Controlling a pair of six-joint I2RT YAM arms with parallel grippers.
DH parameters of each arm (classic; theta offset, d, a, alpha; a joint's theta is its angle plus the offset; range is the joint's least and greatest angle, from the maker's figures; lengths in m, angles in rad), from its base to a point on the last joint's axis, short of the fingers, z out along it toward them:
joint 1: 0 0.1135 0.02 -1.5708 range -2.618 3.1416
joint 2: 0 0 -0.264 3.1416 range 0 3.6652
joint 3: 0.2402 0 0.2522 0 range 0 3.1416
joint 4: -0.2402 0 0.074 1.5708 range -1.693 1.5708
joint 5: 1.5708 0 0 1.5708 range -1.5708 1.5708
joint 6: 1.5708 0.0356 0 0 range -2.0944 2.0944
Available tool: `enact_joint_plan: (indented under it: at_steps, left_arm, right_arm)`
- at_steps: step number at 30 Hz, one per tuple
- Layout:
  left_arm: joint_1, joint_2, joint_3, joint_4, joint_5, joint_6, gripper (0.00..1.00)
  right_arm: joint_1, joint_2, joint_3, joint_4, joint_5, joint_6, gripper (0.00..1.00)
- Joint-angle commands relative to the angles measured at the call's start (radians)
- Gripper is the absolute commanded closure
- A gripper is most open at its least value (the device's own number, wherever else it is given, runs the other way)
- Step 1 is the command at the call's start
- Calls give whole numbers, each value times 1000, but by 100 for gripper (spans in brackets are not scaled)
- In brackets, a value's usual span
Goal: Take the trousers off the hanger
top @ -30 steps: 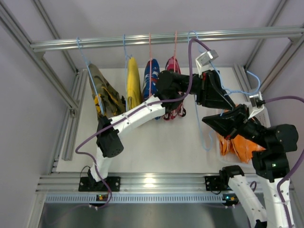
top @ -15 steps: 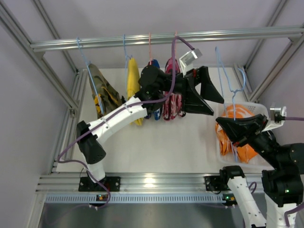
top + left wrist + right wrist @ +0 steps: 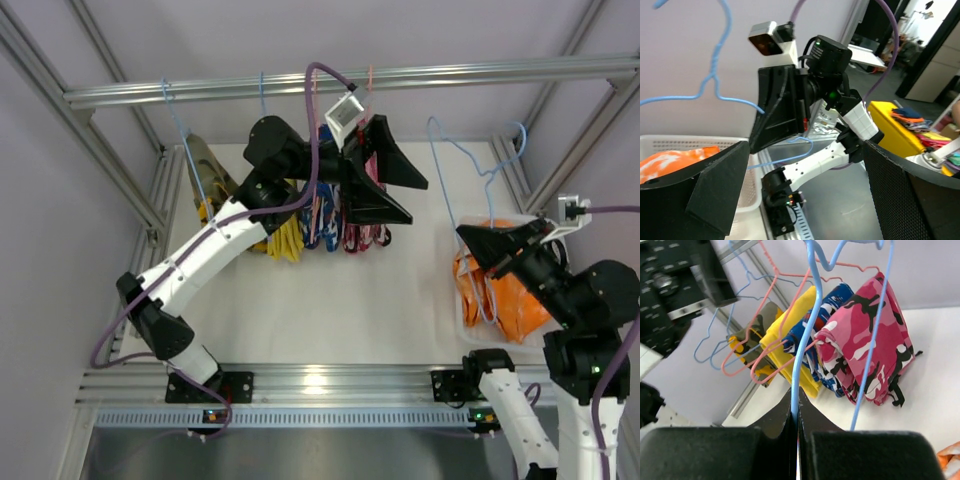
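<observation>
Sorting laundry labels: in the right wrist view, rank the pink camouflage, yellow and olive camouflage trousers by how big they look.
Pink camouflage cloth trousers, largest, nearest the camera.
Yellow cloth trousers.
Olive camouflage cloth trousers, smallest, though farther and partly hidden.

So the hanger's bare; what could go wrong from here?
The right jaws pinch one thin wire of the hanger, so it could swivel or slip. Its lower end hangs over the orange trousers in the basket and might snag them. The open left jaws look close to the pink camouflage trousers and could catch them.
</observation>
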Motion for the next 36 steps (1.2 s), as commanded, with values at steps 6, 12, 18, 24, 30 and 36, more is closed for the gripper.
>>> enact_joint_plan:
  at_steps: [6,12,18,24,30,36]
  left_arm:
    - [118,-185,-1,-177,-81,152,1]
    - [179,-245,-59,-190,-107,142,1]
    - [227,-288,-85,-214,-137,144,1]
    - [320,-348,-202,-176,-206,80,1]
    - [432,-377,-257,-213,-266,-22,1]
    - [526,-431,-323,-283,-321,-34,1]
  right_arm:
    - [-12,211,113,95,111,-24,100]
    - [-14,312,114,220,143,-76,100]
    - [-12,452,166,307,140,-99,100]
    - [-12,602,233,355,152,-142,100]
    - [-14,671,216,359,157,-156,100]
    - [-14,627,95,382,123,-174,100]
